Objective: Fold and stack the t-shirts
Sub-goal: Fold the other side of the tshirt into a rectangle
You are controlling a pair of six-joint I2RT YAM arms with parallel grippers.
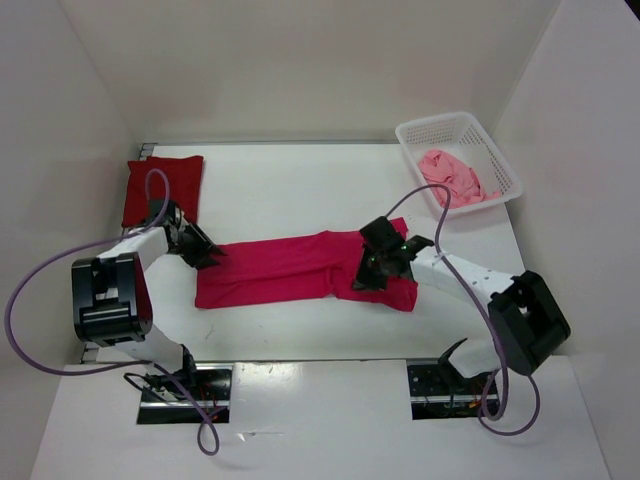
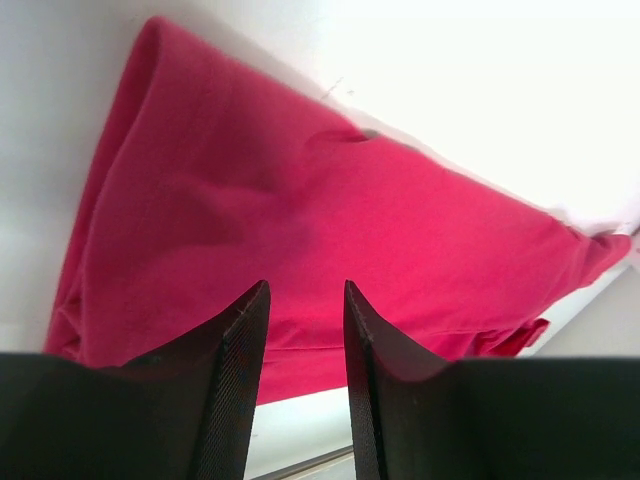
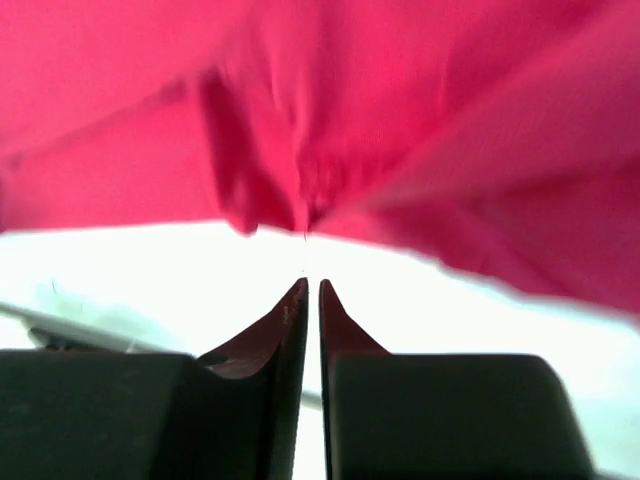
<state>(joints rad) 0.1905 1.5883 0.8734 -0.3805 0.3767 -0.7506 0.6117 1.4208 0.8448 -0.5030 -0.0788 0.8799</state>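
Observation:
A bright magenta-pink t-shirt (image 1: 300, 268) lies folded into a long strip across the middle of the table. My left gripper (image 1: 205, 250) is at its left end. In the left wrist view this gripper (image 2: 306, 290) is open and empty, with the shirt (image 2: 300, 200) just beyond its tips. My right gripper (image 1: 375, 270) hovers over the strip's right part. In the right wrist view its jaws (image 3: 311, 285) are a narrow slit apart with nothing between them, and bunched cloth (image 3: 350, 120) is ahead. A dark red t-shirt (image 1: 163, 188) lies folded at the far left. A pale pink t-shirt (image 1: 455, 175) is crumpled in the basket.
The white lattice basket (image 1: 432, 121) stands at the back right corner of the white table (image 1: 300, 190). White walls close in the table at the back and on both sides. Purple cables loop beside each arm.

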